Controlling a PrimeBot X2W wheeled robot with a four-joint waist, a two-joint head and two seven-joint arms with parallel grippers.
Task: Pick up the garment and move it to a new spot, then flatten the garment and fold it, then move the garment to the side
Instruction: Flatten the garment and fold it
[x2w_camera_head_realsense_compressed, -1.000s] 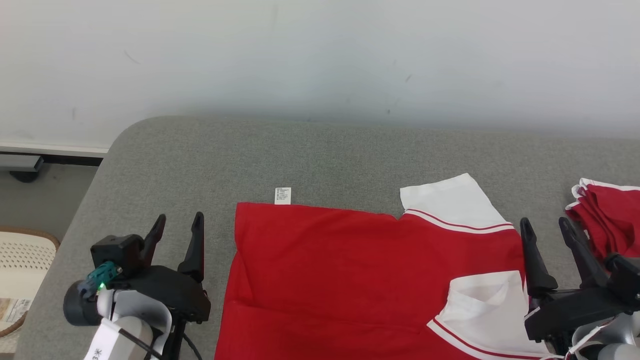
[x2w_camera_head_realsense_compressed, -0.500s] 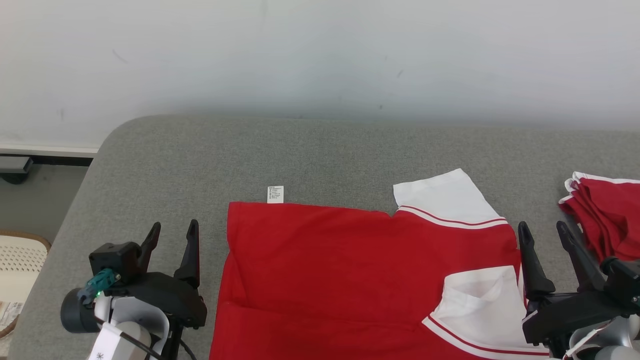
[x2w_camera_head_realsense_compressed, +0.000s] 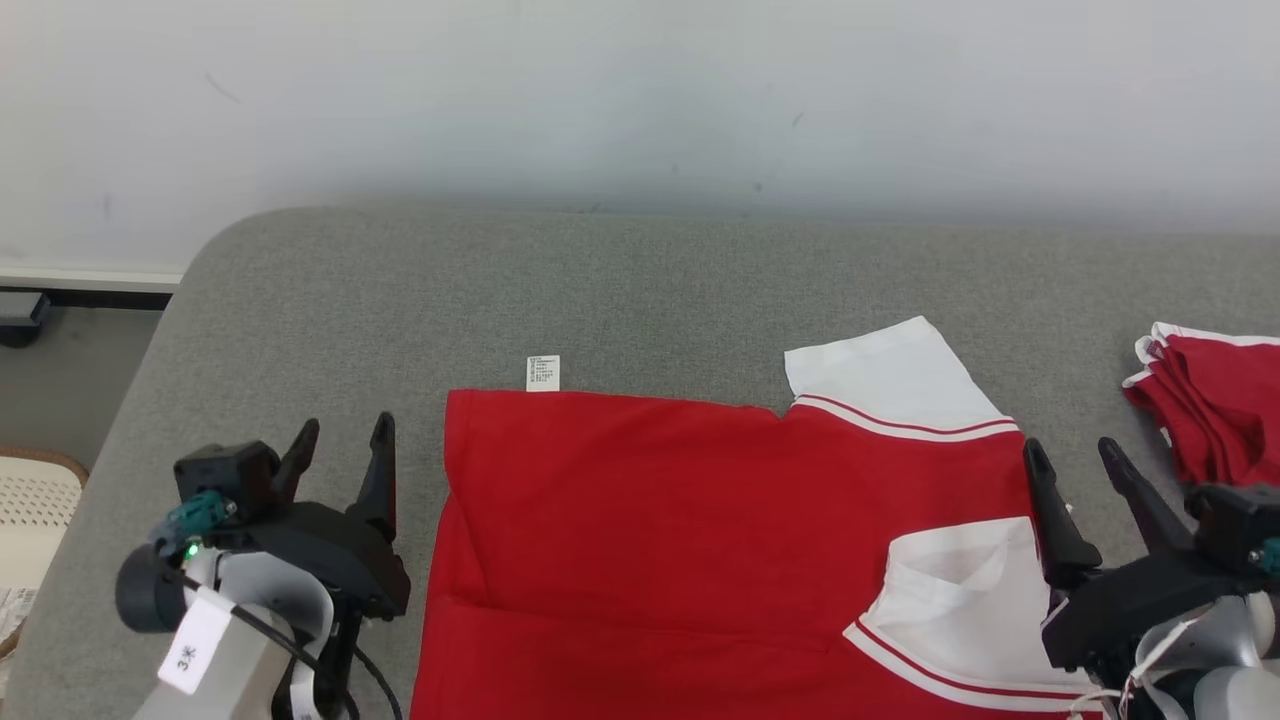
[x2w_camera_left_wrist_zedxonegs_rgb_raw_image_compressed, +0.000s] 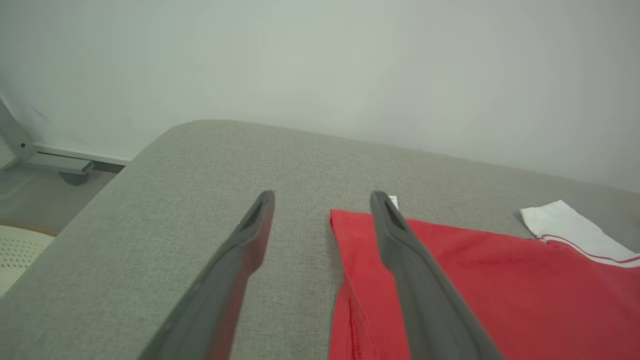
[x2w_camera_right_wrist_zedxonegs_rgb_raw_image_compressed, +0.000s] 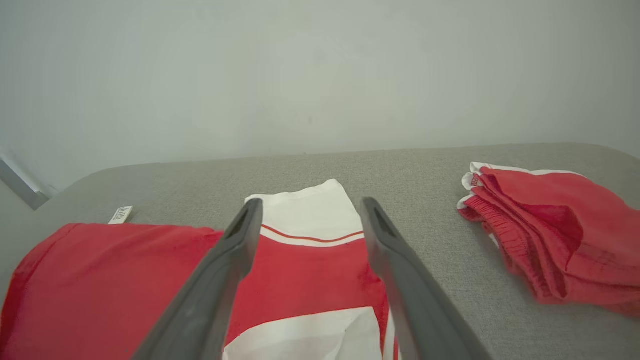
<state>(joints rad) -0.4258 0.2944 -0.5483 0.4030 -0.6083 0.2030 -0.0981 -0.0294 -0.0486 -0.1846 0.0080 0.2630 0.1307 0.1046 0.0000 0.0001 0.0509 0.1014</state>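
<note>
The garment is a red shirt with white sleeves, lying mostly flat on the grey padded table; one white sleeve points away from me and another is folded over its near right part. A small white label sticks out at its far left corner. My left gripper hovers open just left of the shirt's left edge, empty. My right gripper stands open at the shirt's right edge, empty. The left wrist view has the garment under the right finger; the right wrist view has the garment between and beside the fingers.
A second red and white garment lies bunched at the table's right side, also seen as a folded pile. A pale wall runs behind the table. A cream perforated basket stands on the floor at the left, beyond the table's rounded corner.
The whole head view has shifted, so the camera moved. Both grippers stay open beside the shirt; the garment lies as before.
</note>
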